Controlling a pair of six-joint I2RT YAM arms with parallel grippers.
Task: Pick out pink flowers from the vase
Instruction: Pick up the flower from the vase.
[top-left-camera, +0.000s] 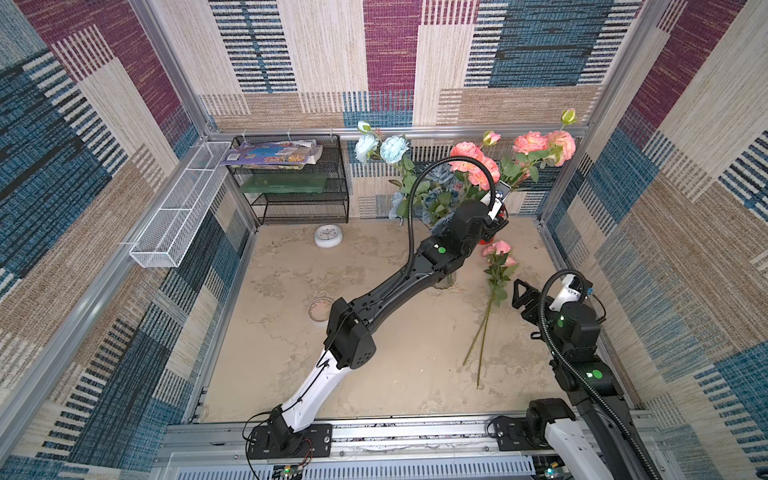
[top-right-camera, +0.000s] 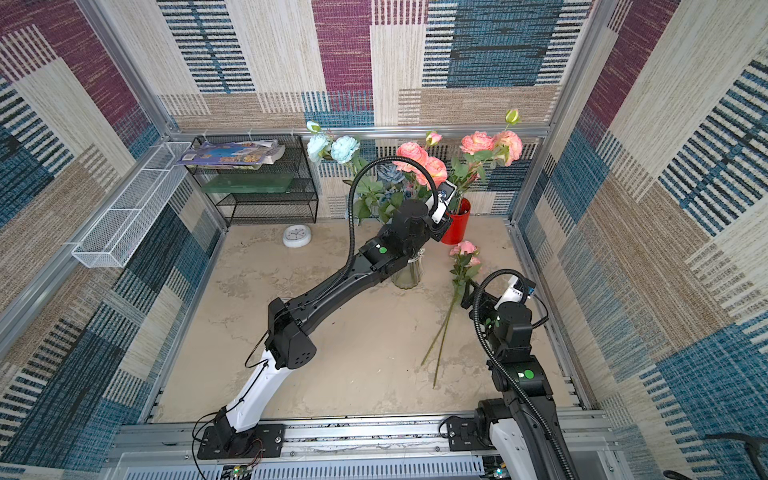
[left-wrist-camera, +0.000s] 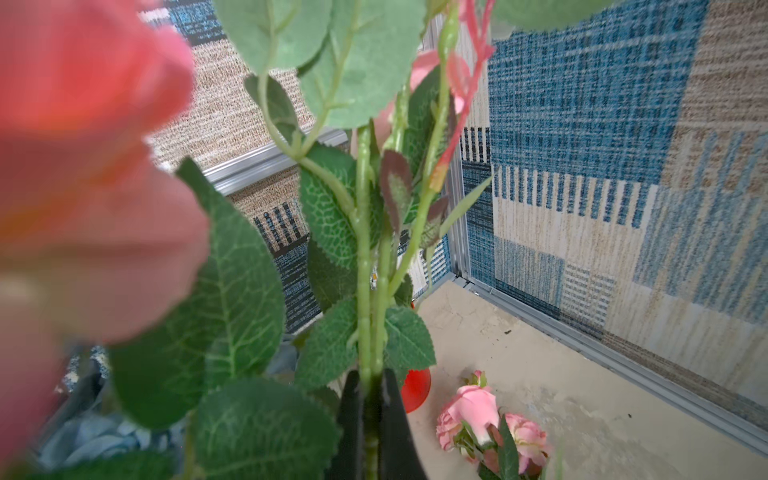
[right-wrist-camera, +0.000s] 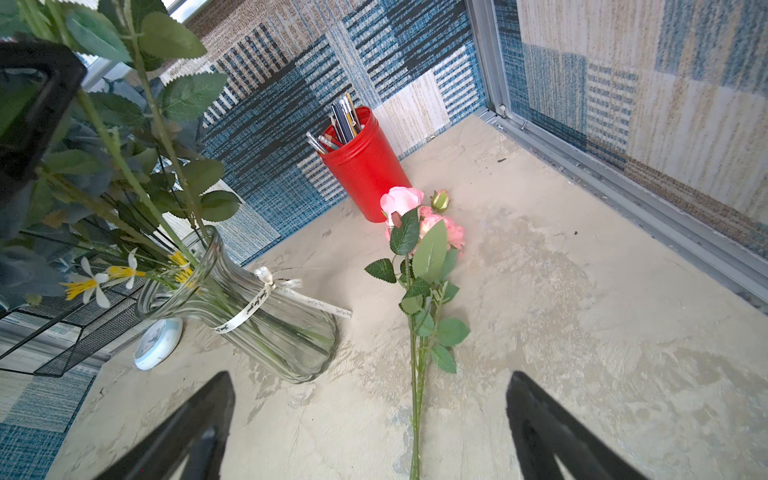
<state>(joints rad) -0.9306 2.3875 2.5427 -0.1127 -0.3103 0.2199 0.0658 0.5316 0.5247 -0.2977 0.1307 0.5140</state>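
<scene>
1. The left pincer (left-wrist-camera: 371, 388) is clamping shut on two green stems of the pink flowers (top-left-camera: 530, 143). The stems are rising steeply from it, with the blooms above.
2. The vase (right-wrist-camera: 257, 320) is standing on the desk (top-left-camera: 374, 374), below this nearer arm.
3. The right pincer (right-wrist-camera: 370, 374) is hanging wide open and empty over the cut pink flowers (right-wrist-camera: 419, 224), which are lying flat.
4. Only the left wrist view is showing the clamp; the arm is hiding it in both top views.

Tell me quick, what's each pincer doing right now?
Left pincer: shut on pink flower stems.
Right pincer: open, holding nothing.
</scene>
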